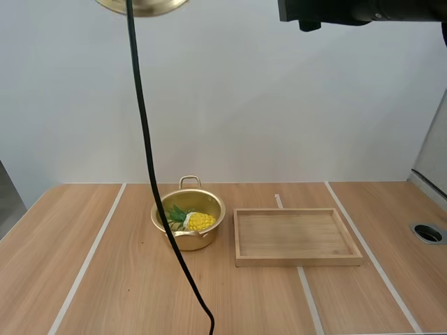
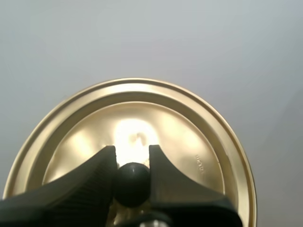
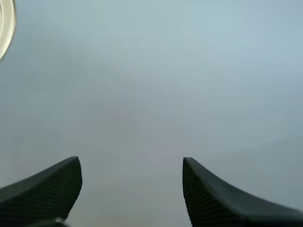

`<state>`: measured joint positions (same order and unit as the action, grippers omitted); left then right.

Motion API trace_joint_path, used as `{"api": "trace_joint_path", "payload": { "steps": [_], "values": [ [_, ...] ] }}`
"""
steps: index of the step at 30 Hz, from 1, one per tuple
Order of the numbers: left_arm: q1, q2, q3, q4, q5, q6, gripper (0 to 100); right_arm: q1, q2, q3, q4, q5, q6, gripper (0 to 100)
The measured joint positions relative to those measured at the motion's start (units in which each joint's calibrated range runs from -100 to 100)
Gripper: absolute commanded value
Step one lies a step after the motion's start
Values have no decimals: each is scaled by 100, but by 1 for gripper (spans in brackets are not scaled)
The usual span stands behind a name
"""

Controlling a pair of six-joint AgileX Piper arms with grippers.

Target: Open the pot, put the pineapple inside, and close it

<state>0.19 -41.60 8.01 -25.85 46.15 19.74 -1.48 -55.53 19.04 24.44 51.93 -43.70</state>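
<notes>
A gold pot (image 1: 188,220) stands uncovered on the wooden table, left of centre. Inside it lies a yellow pineapple (image 1: 195,221) with green leaves. The gold lid (image 1: 142,6) hangs high above the table at the upper left. In the left wrist view my left gripper (image 2: 132,161) is shut on the lid's black knob (image 2: 131,183), with the lid (image 2: 189,127) spread behind its fingers. My right gripper (image 3: 131,189) stands open with nothing between its fingers, facing a pale wall. Part of the right arm (image 1: 356,12) shows high at the upper right.
A shallow wooden tray (image 1: 297,236) lies just right of the pot, with nothing in it. A round cable hole (image 1: 427,232) sits in the table near the right edge. Pale strips run across the tabletop.
</notes>
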Motion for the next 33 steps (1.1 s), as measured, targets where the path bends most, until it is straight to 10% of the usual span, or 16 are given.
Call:
{"api": "trace_joint_path", "payload": {
  "steps": [18,33],
  "values": [
    [0,-7,3159,167,-1900,667,0,-77,-275,0,-475,872,480,100],
    [0,1498,3536,-607,-831,2138,0,-77,-436,0,-544,1699,570,100]
  ]
}}
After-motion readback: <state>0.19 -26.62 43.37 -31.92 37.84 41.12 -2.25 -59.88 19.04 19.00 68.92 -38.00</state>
